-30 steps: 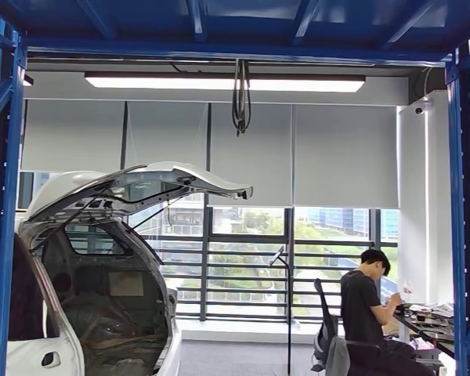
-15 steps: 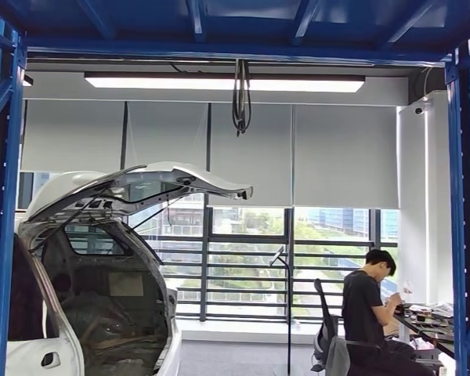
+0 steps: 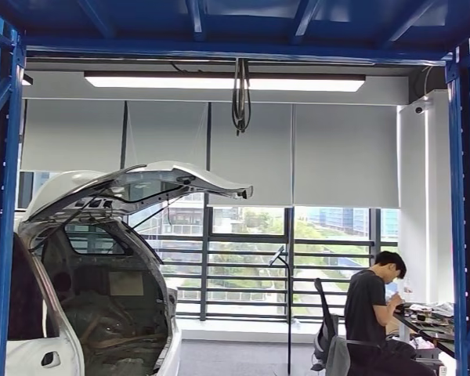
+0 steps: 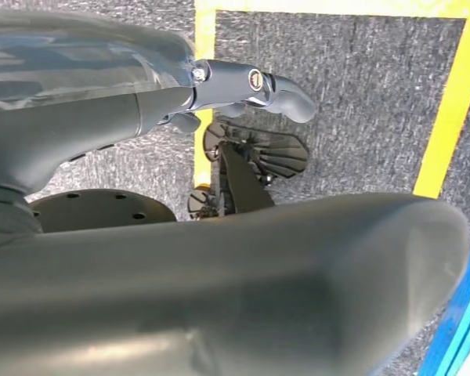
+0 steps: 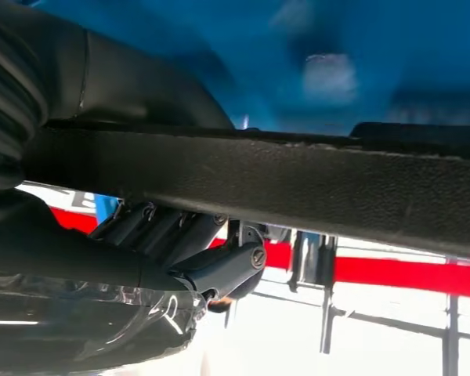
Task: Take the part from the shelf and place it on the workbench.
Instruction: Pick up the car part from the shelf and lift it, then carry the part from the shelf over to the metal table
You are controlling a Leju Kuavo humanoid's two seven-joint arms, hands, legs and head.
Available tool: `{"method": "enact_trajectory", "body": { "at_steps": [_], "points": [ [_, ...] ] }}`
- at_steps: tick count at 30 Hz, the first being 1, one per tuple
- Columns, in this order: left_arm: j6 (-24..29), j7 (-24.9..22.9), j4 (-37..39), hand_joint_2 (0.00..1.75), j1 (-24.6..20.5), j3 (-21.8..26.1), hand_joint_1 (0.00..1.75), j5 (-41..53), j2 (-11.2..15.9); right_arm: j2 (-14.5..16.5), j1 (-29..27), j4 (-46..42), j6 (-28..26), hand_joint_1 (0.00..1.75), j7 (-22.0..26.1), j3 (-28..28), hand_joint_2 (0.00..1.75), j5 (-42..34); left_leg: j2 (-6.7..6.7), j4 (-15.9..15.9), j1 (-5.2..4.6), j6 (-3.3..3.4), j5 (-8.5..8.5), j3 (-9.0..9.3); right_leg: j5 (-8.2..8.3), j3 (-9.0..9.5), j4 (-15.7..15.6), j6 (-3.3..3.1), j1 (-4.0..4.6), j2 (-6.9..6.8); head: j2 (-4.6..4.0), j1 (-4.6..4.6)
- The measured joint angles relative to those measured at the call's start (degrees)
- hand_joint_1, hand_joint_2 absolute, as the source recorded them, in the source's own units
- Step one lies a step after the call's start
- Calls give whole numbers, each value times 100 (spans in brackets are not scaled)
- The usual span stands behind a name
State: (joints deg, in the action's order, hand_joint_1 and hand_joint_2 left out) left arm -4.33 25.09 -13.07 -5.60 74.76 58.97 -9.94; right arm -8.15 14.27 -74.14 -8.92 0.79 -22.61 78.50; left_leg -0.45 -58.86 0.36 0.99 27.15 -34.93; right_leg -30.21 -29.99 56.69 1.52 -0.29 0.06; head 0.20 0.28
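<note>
black flat part [image 5: 291,184] sits gripped in our right robot hand [image 5: 179,251], fingers curled beneath it. left robot hand [image 4: 244,82] hangs slack, empty over floor [image 4: 363,94]. worktop unseen; we risk part slipping mid-carry, grip looks shallow.

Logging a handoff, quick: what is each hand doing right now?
Left hand: cannot tell; a blurred dark shape lies close beside it.
Right hand: holding the dark panel, fingers pressed against it.

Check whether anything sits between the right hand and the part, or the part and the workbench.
Nothing visible: the right hand has its fingers against the black panel. Where the workbench stands cannot be told, so that path is unjudged.
</note>
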Motion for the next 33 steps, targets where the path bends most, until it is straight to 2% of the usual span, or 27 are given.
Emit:
{"method": "enact_trajectory", "body": {
  "at_steps": [8, 14, 18, 23, 28, 33],
  "points": [
    [115, -12, 0, 175, 10, -12, 0, -24, 0, -3, -353, -1118, -111, 175, 83, 251, 175, 19, 0, 0, 1, 0, 0, 0, 0, -2, 0, 0, 0, 1, 0, 0],
    [94, -113, 0, 175, 17, -6, 0, -113, 0, -1, -448, -2269, -179, 175, 279, 527, 175, -667, 0, 0, 0, 0, 0, -1, 0, -1, 0, 0, 0, -1, 0, 0],
    [-1, -145, 0, 175, 24, 14, 0, -208, 0, 130, -467, -2922, -99, 175, 475, 904, 175, -1979, 0, 0, 0, 0, 0, -1, 0, -1, 0, 0, -1, 0, 0, 0],
    [-156, -139, 0, 175, 27, 122, 0, -434, 1, 538, -516, -3417, 98, 175, 906, 1516, 175, -3807, 0, 0, 0, 0, 0, 0, 0, -2, 0, 0, 0, -2, 0, 0],
    [-185, -68, 0, 175, 33, 232, 0, -551, 14, 1050, -795, -3837, 426, 175, 1403, 2167, 175, -5192, 0, 1, 2, -1, 0, -1, -4, -2, 0, -4, 1, -2, 0, 0],
    [-179, -65, 0, 175, 40, 297, 0, -566, 42, 1433, -1095, -3997, 908, 175, 1797, 2491, 175, -6260, 0, 2, 2, -4, 3, 0, -6, -2, 0, -7, 2, -1, 0, 0]
  ]
}}
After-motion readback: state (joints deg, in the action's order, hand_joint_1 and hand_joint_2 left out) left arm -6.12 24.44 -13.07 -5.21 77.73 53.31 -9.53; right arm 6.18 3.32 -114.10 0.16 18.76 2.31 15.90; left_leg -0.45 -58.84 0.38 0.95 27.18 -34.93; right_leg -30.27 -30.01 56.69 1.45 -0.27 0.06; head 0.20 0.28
